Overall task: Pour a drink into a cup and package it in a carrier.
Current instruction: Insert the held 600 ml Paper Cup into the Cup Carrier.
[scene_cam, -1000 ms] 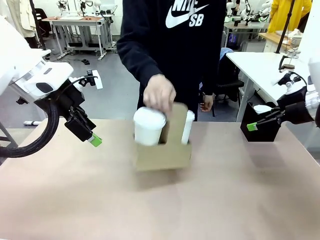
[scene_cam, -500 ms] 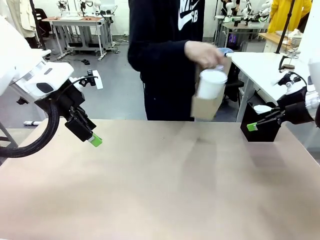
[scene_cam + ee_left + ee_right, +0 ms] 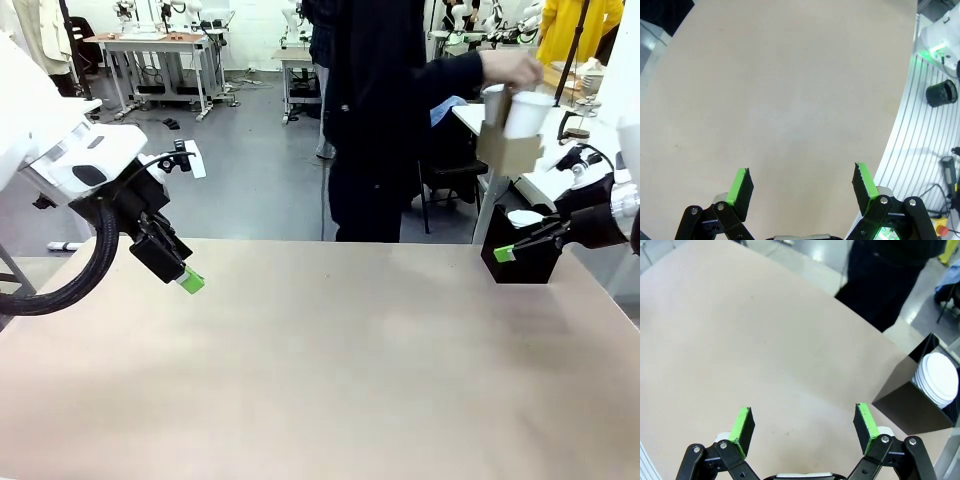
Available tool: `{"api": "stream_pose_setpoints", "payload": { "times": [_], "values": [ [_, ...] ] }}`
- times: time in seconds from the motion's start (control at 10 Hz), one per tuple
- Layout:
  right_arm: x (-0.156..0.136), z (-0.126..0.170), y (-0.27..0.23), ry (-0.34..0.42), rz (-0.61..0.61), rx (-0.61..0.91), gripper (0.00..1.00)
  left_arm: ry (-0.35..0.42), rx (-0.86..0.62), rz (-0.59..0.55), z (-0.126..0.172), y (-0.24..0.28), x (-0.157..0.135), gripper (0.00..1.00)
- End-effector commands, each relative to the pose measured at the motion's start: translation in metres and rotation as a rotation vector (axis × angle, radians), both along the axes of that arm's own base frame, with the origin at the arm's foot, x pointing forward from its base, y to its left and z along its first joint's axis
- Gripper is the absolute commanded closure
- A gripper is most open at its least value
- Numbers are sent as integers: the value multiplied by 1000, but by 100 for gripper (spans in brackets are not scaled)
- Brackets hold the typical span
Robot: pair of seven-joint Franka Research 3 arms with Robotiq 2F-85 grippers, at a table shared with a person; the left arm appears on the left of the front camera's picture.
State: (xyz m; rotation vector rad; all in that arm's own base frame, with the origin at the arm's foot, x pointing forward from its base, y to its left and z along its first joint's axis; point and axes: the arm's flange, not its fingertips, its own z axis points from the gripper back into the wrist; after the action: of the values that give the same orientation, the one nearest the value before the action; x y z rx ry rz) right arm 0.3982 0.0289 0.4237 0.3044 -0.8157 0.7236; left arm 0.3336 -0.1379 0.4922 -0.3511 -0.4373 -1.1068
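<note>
- While it hangs above the left part of the tan surface [image 3: 320, 380], the left gripper [image 3: 190, 281] holds nothing; the left wrist view shows its green-padded fingers [image 3: 739, 186] spread wide over bare tabletop.
- Behind the far edge stands a person [image 3: 375, 120] in dark clothing, turned toward the picture's right, one arm stretched out that way.
- At the end of that arm, the person's hand [image 3: 512, 68] holds the carrier [image 3: 508, 150] up in the air, well clear of the surface, over toward a white table at the back right.
- Seated in the brown cardboard carrier is a white cup [image 3: 527, 114].
- Near the right edge of the surface sits a small black open box [image 3: 917, 400], with a stack of white lids [image 3: 938, 378] inside it.
- Just beside that box in the front view, the right gripper [image 3: 504, 253] is empty too, its fingers [image 3: 863, 424] parted wide in the right wrist view.
</note>
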Motion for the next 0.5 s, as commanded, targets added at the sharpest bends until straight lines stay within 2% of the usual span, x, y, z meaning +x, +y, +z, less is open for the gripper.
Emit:
{"api": "stream_pose_setpoints", "payload": {
  "times": [0.0,0.4],
  "values": [
    [0,1,-1,-4,-5,1,0,0,-20,-5,-2,0,0,0],
    [0,1,-1,-4,-5,1,0,0,-20,-5,-2,0,0,0]
  ]
}}
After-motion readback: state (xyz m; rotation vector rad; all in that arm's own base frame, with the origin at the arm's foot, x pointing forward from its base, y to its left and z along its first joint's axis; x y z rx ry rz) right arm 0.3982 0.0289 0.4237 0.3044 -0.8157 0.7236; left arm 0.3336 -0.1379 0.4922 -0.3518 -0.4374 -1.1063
